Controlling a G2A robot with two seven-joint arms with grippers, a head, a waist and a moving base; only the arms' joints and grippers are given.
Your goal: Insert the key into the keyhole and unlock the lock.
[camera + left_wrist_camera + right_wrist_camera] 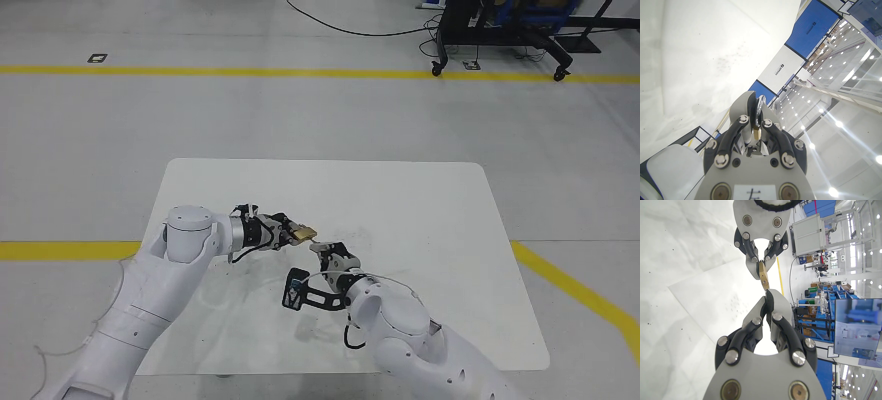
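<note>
The right gripper (767, 295) is pinched tight on the key (765, 292), with only a sliver of blade showing past its pads. The blade touches the near end of the brass padlock (762, 274) straight ahead. The left gripper (761, 266) clamps that padlock from the far side, nose to nose. I cannot tell whether the blade has entered. Best to square it with the keyhole, push straight, then twist gently.

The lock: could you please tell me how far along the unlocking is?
Done: the left gripper holds the lock, the right gripper pinches the key. In hand: key tip at the lock's end, entry unclear. Left: seating it, turning, opening.
</note>
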